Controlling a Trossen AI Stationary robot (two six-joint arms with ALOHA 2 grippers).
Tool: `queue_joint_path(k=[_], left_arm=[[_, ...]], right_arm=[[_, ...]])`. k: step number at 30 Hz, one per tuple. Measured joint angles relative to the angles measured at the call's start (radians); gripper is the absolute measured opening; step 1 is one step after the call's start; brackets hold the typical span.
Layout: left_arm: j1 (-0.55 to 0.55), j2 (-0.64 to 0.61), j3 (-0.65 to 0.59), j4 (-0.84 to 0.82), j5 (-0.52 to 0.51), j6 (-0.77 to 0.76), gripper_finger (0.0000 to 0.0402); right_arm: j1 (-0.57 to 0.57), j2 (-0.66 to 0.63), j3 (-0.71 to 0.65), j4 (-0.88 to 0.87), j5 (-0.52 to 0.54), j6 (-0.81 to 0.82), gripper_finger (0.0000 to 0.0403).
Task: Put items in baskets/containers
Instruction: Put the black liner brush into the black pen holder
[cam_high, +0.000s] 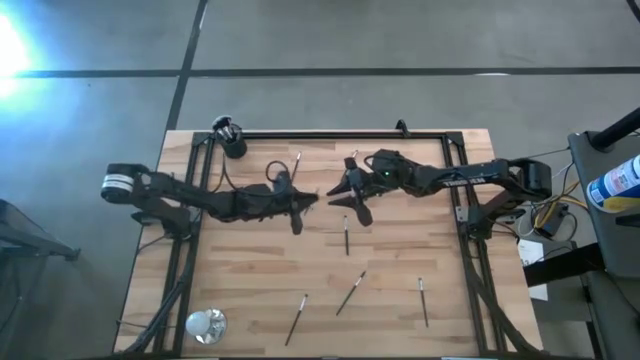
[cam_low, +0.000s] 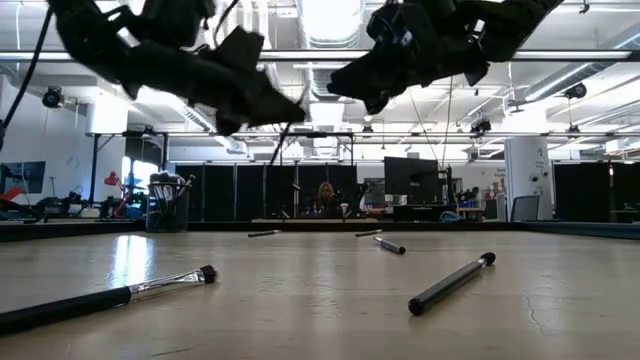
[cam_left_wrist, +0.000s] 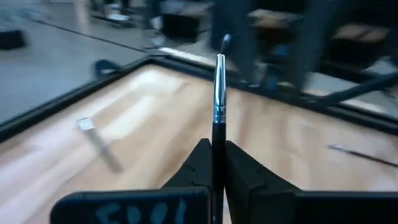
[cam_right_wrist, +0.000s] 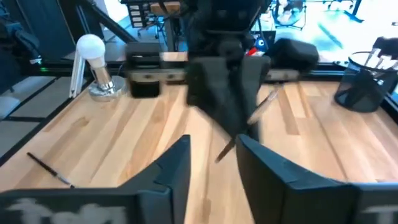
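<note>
One slim black makeup brush (cam_left_wrist: 217, 118) stands up between the left gripper (cam_left_wrist: 214, 171) jaws, silver ferrule and dark tip pointing away. Six more brushes (cam_high: 346, 236) lie scattered flat on the tabletop. The black cup (cam_high: 234, 146) sits upright at the far-left corner, brushes inside.

You have a wooden table (cam_high: 400, 250) with a black frame (cam_high: 330, 134) along its edges. A shiny clear-whitish bulb (cam_high: 205, 323) sits near the 7 o'clock corner in the high view (upright on a metallic base). A person (cam_low: 325, 197) sits far behind, among monitors (cam_low: 410, 178).
</note>
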Motion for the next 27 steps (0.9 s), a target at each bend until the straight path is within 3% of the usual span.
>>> queue_joint_path(k=[5,9,12,17,22,27], left_arm=[[0.054,-0.071,-0.134,0.145,-0.202,0.053,0.0013],[0.117,-0.131,-0.228,0.267,-0.437,0.165,0.0013],[0.182,-0.168,-0.282,0.365,-0.540,0.243,0.0013],[0.315,-0.192,-0.346,0.515,-0.586,0.348,0.0013],[0.459,-0.174,-0.372,0.621,-0.584,0.408,0.0013],[0.592,-0.140,-0.374,0.686,-0.512,0.418,0.0013]], right_arm=[[-0.018,-0.037,-0.054,0.002,0.002,-0.002,0.0138],[-0.019,-0.054,-0.089,0.008,0.017,0.000,0.0102],[-0.020,-0.054,-0.110,0.022,0.026,-0.002,0.0062],[-0.020,-0.055,-0.143,0.082,0.026,-0.003,0.0013],[-0.020,-0.050,-0.153,0.092,0.026,-0.004,0.0008],[-0.018,-0.050,-0.162,0.093,0.025,-0.035,0.0008]])
